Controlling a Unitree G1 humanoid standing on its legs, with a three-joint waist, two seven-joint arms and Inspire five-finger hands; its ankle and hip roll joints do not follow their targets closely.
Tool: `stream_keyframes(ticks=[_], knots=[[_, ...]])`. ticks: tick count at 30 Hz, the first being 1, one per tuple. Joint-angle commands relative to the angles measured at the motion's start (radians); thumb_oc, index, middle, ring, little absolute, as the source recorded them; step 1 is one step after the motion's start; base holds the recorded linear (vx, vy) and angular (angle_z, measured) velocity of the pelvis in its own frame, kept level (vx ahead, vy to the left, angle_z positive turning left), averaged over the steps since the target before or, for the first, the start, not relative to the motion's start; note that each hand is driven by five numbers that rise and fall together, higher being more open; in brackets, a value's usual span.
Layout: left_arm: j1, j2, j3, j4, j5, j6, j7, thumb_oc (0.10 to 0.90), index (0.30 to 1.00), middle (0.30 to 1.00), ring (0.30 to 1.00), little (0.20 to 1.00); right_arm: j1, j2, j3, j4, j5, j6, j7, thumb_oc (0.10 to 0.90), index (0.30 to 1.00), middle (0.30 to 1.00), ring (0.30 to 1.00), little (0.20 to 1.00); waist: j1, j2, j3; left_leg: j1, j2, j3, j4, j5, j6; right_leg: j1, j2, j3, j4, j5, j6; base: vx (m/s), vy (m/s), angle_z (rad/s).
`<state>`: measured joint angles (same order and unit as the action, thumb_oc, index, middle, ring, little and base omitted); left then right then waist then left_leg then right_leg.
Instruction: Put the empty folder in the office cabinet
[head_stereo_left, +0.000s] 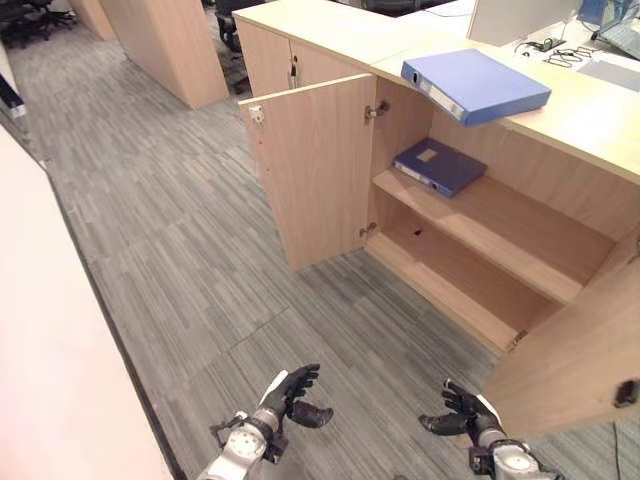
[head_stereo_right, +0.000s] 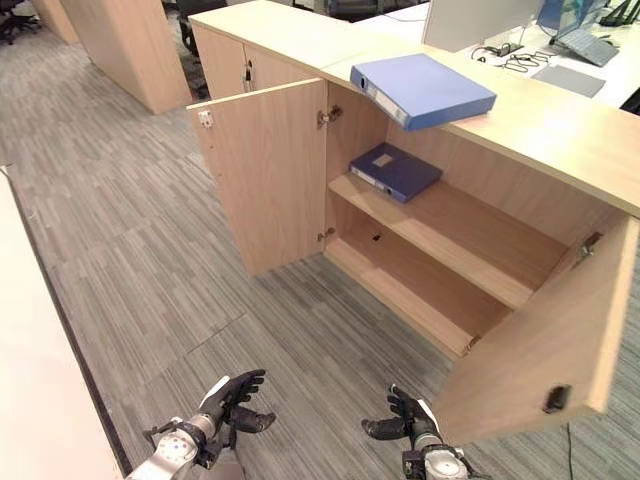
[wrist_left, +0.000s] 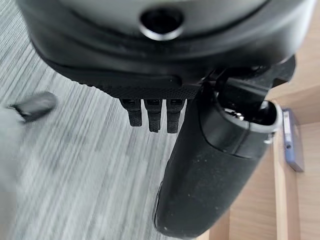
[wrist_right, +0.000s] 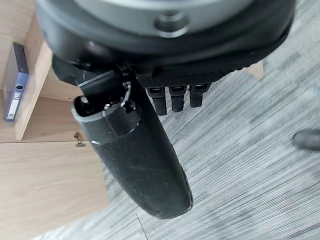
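Fingers first: both sets loose and a bit spread, nothing in them. Left hand (head_stereo_left: 290, 393) and right hand (head_stereo_left: 462, 410) hang low over the carpet (head_stereo_left: 180, 260), well short of the cabinet (head_stereo_left: 470, 215), palms roughly facing each other. Wrist cams back that up imo: relaxed fingers, floor past them, no folder in either.

Using the cabinet as my landmark: both doors are swung open already, left door (head_stereo_left: 318, 170) standing out towards me, right door (head_stereo_left: 585, 350) hanging open just beside my right hand. So access is sorted.

Folders: there's a blue folder (head_stereo_left: 476, 85) lying flat on the bench top (head_stereo_left: 590, 115) right above the open cabinet, spine side poking a little past the front edge. A second, darker blue folder (head_stereo_left: 439, 165) is lying on the upper shelf (head_stereo_left: 500, 225) inside, towards the left door side. Bottom shelf (head_stereo_left: 450, 275) is bare afaict.

Which one is "the empty one"? Can't tell from here tbh. My read: the one on top is the one I need to move, and the one inside was just stored there. If so, progress is basically zero beyond the doors being open. Left to do: step closer, reach up, grab the folder off the bench, bring it down, slide it onto a shelf. Maybe close up after, the task doesn't say.
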<state>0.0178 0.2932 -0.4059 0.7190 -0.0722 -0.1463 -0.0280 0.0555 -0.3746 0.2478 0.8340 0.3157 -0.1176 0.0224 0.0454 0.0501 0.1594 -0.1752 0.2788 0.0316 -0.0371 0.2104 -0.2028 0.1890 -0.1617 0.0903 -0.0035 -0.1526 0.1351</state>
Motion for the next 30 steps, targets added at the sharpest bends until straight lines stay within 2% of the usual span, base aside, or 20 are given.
stream_keyframes(ticks=[1, 3, 4, 5, 6, 9, 10, 11, 12, 13, 14, 15, 16, 17, 18, 20, 24, 28, 29, 30], knots=[[-0.057, 0.062, 0.037, -0.112, 0.013, -0.054, 0.009, 0.8, 0.9, 0.9, 0.9, 0.9, -0.1, 0.03, 0.015, -0.054, -0.036, -0.048, 0.018, 0.8, 0.9, 0.9, 0.9, 0.9, 0.022, -0.055, -0.033, -0.028, 0.021, 0.034, -0.005, 0.024, -0.004, 0.039, -0.1, 0.011, 0.086, -0.05, 0.09, 0.4, 0.389, -0.81], [-0.053, 0.083, 0.038, -0.121, 0.03, -0.051, 0.005, 0.8, 0.9, 0.9, 0.9, 0.9, -0.104, 0.053, 0.021, -0.058, -0.043, -0.044, 0.022, 0.8, 0.9, 0.9, 0.9, 0.9, 0.021, -0.074, -0.031, -0.002, -0.011, 0.083, 0.009, -0.011, 0.034, -0.021, -0.122, 0.029, 0.165, 0.04, 0.113, 0.21, 0.26, -0.45], [-0.053, 0.084, 0.039, -0.122, 0.03, -0.051, 0.005, 0.8, 0.9, 0.9, 0.9, 0.9, -0.104, 0.054, 0.021, -0.058, -0.043, -0.043, 0.022, 0.8, 0.9, 0.9, 0.9, 0.9, 0.025, -0.076, -0.032, -0.002, -0.012, 0.088, 0.009, -0.013, 0.035, -0.025, -0.125, 0.034, 0.166, 0.04, 0.114, 0.17, 0.281, -0.36], [-0.051, 0.096, 0.042, -0.134, 0.028, -0.047, 0.008, 0.8, 0.9, 0.9, 0.9, 0.9, -0.111, 0.072, 0.024, -0.052, -0.037, -0.04, 0.022, 0.8, 0.9, 0.9, 0.9, 0.9, 0.024, -0.077, -0.027, 0.029, -0.042, 0.13, 0.008, -0.043, 0.067, -0.089, -0.135, 0.02, 0.244, 0.135, 0.127, 0.17, 0.279, -0.61], [-0.05, 0.098, 0.043, -0.133, 0.029, -0.046, 0.007, 0.8, 0.9, 0.9, 0.9, 0.9, -0.11, 0.079, 0.026, -0.053, -0.039, -0.037, 0.022, 0.8, 0.9, 0.9, 0.9, 0.9, 0.025, -0.076, -0.024, 0.05, -0.058, 0.146, 0.003, -0.06, 0.082, -0.115, -0.141, -0.003, 0.285, 0.184, 0.127, 0.23, 0.391, -0.65], [-0.046, 0.11, 0.051, -0.154, 0.025, -0.037, 0.001, 0.8, 0.9, 0.9, 0.9, 0.9, -0.102, 0.085, 0.03, -0.059, -0.062, -0.03, 0.018, 0.8, 0.9, 0.9, 0.9, 0.9, 0.035, -0.069, -0.017, 0.104, -0.109, 0.207, -0.012, -0.105, 0.126, -0.165, -0.198, -0.167, 0.389, 0.297, 0.115, 0.16, 0.308, -0.19], [-0.046, 0.111, 0.051, -0.155, 0.025, -0.037, 0.001, 0.8, 0.9, 0.9, 0.9, 0.9, -0.102, 0.085, 0.03, -0.059, -0.062, -0.03, 0.018, 0.8, 0.9, 0.9, 0.9, 0.9, 0.035, -0.07, -0.017, 0.104, -0.11, 0.207, -0.012, -0.105, 0.126, -0.165, -0.199, -0.168, 0.389, 0.297, 0.115, 0.09, 0.251, -0.16], [-0.043, 0.115, 0.054, -0.158, 0.023, -0.033, 0.0, 0.8, 0.9, 0.9, 0.9, 0.9, -0.109, 0.087, 0.029, -0.05, -0.064, -0.029, 0.014, 0.8, 0.9, 0.9, 0.9, 0.9, 0.04, -0.067, -0.011, 0.124, -0.125, 0.238, -0.015, -0.123, 0.14, -0.171, -0.24, -0.264, 0.434, 0.326, 0.112, 0.08, 0.282, -0.32], [-0.039, 0.118, 0.057, -0.161, 0.028, -0.028, -0.003, 0.8, 0.9, 0.9, 0.9, 0.9, -0.113, 0.09, 0.029, -0.044, -0.066, -0.029, 0.012, 0.8, 0.9, 0.9, 0.9, 0.9, 0.051, -0.063, -0.013, 0.129, -0.136, 0.266, -0.018, -0.133, 0.153, -0.158, -0.255, -0.355, 0.439, 0.333, 0.11, 0.12, 0.418, -0.5], [-0.028, 0.119, 0.057, -0.165, 0.03, -0.025, -0.007, 0.8, 0.9, 0.9, 0.9, 0.9, -0.117, 0.092, 0.029, -0.041, -0.062, -0.028, 0.014, 0.8, 0.9, 0.9, 0.9, 0.9, 0.048, -0.067, -0.011, 0.146, -0.156, 0.278, -0.022, -0.152, 0.161, -0.167, -0.239, -0.381, 0.457, 0.322, 0.116, 0.11, 0.373, -0.69], [-0.023, 0.116, 0.062, -0.162, 0.034, -0.022, -0.01, 0.8, 0.9, 0.9, 0.9, 0.9, -0.117, 0.093, 0.029, -0.043, -0.062, -0.028, 0.015, 0.8, 0.9, 0.9, 0.9, 0.9, 0.046, -0.065, -0.013, 0.163, -0.163, 0.29, -0.029, -0.162, 0.168, -0.2, -0.199, -0.367, 0.459, 0.309, 0.116, 0.23, 0.381, -0.93], [-0.013, 0.112, 0.075, -0.152, 0.031, -0.024, -0.009, 0.8, 0.9, 0.9, 0.9, 0.9, -0.117, 0.087, 0.03, -0.044, -0.061, -0.028, 0.016, 0.8, 0.9, 0.9, 0.9, 0.9, 0.039, -0.052, -0.002, 0.2, -0.18, 0.296, -0.031, -0.182, 0.177, -0.251, -0.133, -0.355, 0.455, 0.256, 0.104, 0.28, 0.323, -0.85], [-0.004, 0.113, 0.08, -0.15, 0.026, -0.024, -0.007, 0.8, 0.9, 0.9, 0.9, 0.9, -0.116, 0.084, 0.031, -0.047, -0.06, -0.03, 0.015, 0.8, 0.9, 0.9, 0.9, 0.9, 0.035, -0.044, 0.009, 0.225, -0.188, 0.3, -0.033, -0.201, 0.181, -0.28, -0.114, -0.379, 0.463, 0.22, 0.096, 0.28, 0.278, -0.87], [0.002, 0.112, 0.083, -0.153, 0.021, -0.025, -0.008, 0.8, 0.9, 0.9, 0.9, 0.9, -0.115, 0.082, 0.031, -0.047, -0.061, -0.03, 0.014, 0.8, 0.9, 0.9, 0.9, 0.9, 0.034, -0.034, 0.013, 0.241, -0.19, 0.305, -0.036, -0.209, 0.182, -0.304, -0.098, -0.416, 0.445, 0.198, 0.085, 0.36, 0.24, -0.74], [0.029, 0.112, 0.087, -0.174, 0.009, -0.019, -0.021, 0.8, 0.9, 0.9, 0.9, 0.9, -0.108, 0.075, 0.026, -0.03, -0.063, -0.028, 0.01, 0.8, 0.9, 0.9, 0.9, 0.9, 0.021, -0.029, 0.036, 0.314, -0.211, 0.311, -0.036, -0.263, 0.18, -0.346, -0.087, -0.555, 0.379, 0.143, 0.039, 0.27, 0.16, -0.58], [0.033, 0.113, 0.088, -0.18, 0.009, -0.018, -0.028, 0.8, 0.9, 0.9, 0.9, 0.9, -0.107, 0.073, 0.023, -0.023, -0.062, -0.028, 0.011, 0.8, 0.9, 0.9, 0.9, 0.9, 0.015, -0.028, 0.037, 0.328, -0.215, 0.31, -0.036, -0.27, 0.178, -0.349, -0.081, -0.573, 0.339, 0.153, 0.035, 0.2, 0.045, -0.22], [0.038, 0.108, 0.088, -0.187, 0.014, -0.017, -0.046, 0.8, 0.9, 0.9, 0.9, 0.9, -0.098, 0.066, -0.011, -0.004, -0.03, -0.026, 0.008, 0.8, 0.9, 0.9, 0.9, 0.9, -0.013, -0.028, 0.033, 0.379, -0.229, 0.319, -0.04, -0.308, 0.171, -0.385, -0.097, -0.59, 0.216, 0.22, 0.041, 0.27, -0.076, 0.0], [0.032, 0.107, 0.094, -0.195, 0.007, -0.019, -0.062, 0.8, 0.9, 0.9, 0.9, 0.9, -0.08, 0.063, -0.049, 0.003, -0.013, -0.015, 0.006, 0.8, 0.9, 0.9, 0.9, 0.9, -0.057, -0.018, 0.034, 0.439, -0.203, 0.302, 0.003, -0.377, 0.136, -0.442, -0.198, -0.533, 0.078, 0.298, 0.098, 0.34, -0.194, 0.01], [0.032, 0.106, 0.094, -0.196, 0.007, -0.019, -0.063, 0.8, 0.9, 0.9, 0.9, 0.9, -0.079, 0.061, -0.05, 0.002, -0.014, -0.014, 0.006, 0.8, 0.9, 0.9, 0.9, 0.9, -0.057, -0.021, 0.04, 0.436, -0.205, 0.318, 0.012, -0.373, 0.136, -0.44, -0.204, -0.549, 0.074, 0.312, 0.092, 0.39, -0.194, -0.05], [0.027, 0.107, 0.095, -0.2, 0.007, -0.02, -0.068, 0.8, 0.9, 0.9, 0.9, 0.9, -0.075, 0.063, -0.06, 0.008, -0.019, -0.006, 0.008, 0.8, 0.9, 0.9, 0.9, 0.9, -0.07, -0.015, 0.035, 0.473, -0.201, 0.318, 0.018, -0.402, 0.121, -0.451, -0.238, -0.564, 0.024, 0.327, 0.108, 0.25, -0.107, -0.13]])
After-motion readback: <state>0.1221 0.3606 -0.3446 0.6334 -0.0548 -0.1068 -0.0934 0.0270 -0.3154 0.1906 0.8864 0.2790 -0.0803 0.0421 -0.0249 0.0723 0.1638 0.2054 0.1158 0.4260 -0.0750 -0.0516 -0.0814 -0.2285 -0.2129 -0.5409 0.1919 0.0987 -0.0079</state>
